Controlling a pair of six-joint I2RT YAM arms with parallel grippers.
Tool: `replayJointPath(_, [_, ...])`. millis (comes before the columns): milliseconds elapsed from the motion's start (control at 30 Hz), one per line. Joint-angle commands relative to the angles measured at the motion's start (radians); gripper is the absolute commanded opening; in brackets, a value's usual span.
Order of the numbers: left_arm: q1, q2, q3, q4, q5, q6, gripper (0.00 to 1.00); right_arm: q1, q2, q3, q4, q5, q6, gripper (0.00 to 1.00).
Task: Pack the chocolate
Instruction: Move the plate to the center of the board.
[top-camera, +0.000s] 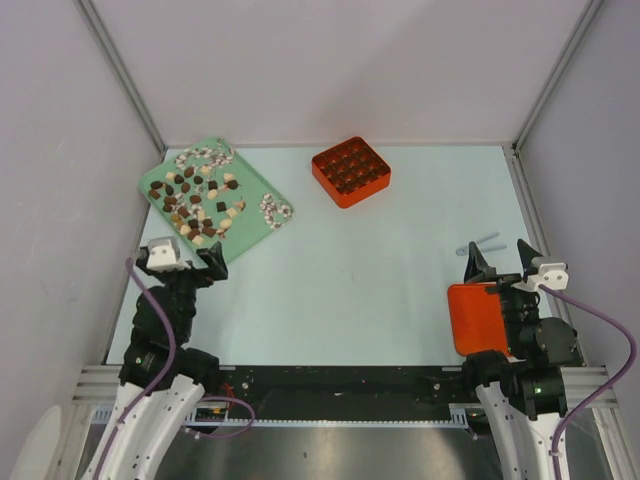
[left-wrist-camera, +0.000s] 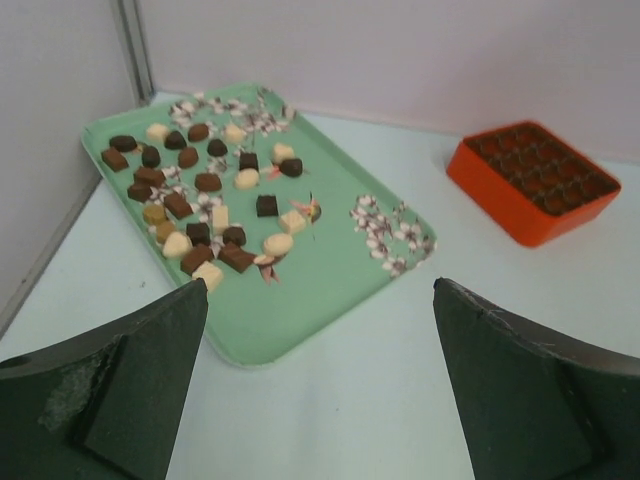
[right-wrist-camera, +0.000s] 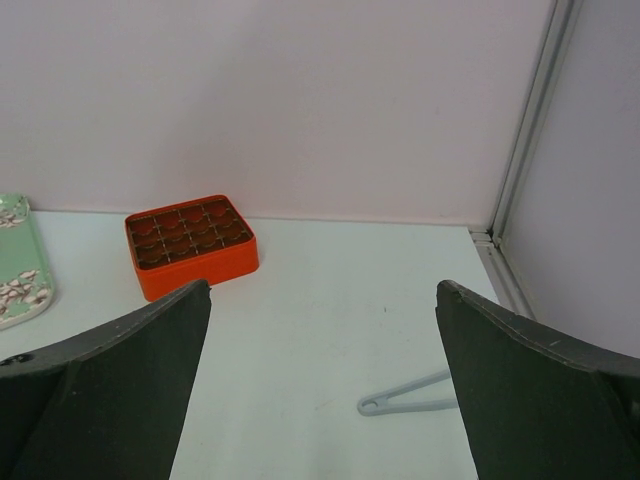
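The chocolate (top-camera: 195, 205) is a scatter of small dark brown, lighter brown and cream pieces on a green flowered tray (top-camera: 256, 192) at the far left. The left wrist view shows the chocolate (left-wrist-camera: 200, 190) spread over the tray (left-wrist-camera: 330, 265). An orange box (top-camera: 351, 171) with a grid of cells stands at the back centre, and the orange box (left-wrist-camera: 533, 180) (right-wrist-camera: 191, 245) shows in both wrist views. My left gripper (top-camera: 186, 255) (left-wrist-camera: 320, 290) hovers open just short of the tray's near corner, holding nothing. My right gripper (top-camera: 498, 258) (right-wrist-camera: 323, 288) is open and empty at the near right.
A flat orange lid (top-camera: 476, 318) lies under my right arm by the front edge. Grey tongs (top-camera: 478, 244) (right-wrist-camera: 410, 395) lie on the table just ahead of the right gripper. Pale walls close in the back and both sides.
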Motion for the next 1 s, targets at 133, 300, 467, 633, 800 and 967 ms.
replayJointPath(133, [0.010, 0.478, 0.156, -0.004, 0.212, -0.026, 1.00, 0.054, -0.012, 0.025, 0.015, 0.008, 0.001, 1.00])
replayJointPath(300, [0.010, 0.817, 0.337, -0.023, 0.253, -0.031, 1.00, 0.082, -0.014, 0.023, 0.009, 0.013, 0.008, 1.00])
replayJointPath(467, [0.010, 1.222, 0.555, -0.082, 0.275, 0.009, 1.00, 0.114, -0.014, 0.023, 0.007, 0.014, 0.013, 1.00])
replayJointPath(633, [0.010, 1.558, 0.824, -0.166, 0.308, 0.061, 1.00, 0.137, -0.014, 0.022, 0.002, 0.019, 0.010, 1.00])
replayJointPath(800, [0.010, 1.721, 0.945, -0.206, 0.356, 0.098, 0.97, 0.150, -0.014, 0.019, 0.004, 0.019, 0.008, 1.00])
replayJointPath(967, [0.010, 1.775, 0.936, -0.240, 0.461, 0.100, 0.99, 0.157, -0.015, 0.016, 0.012, 0.022, 0.008, 1.00])
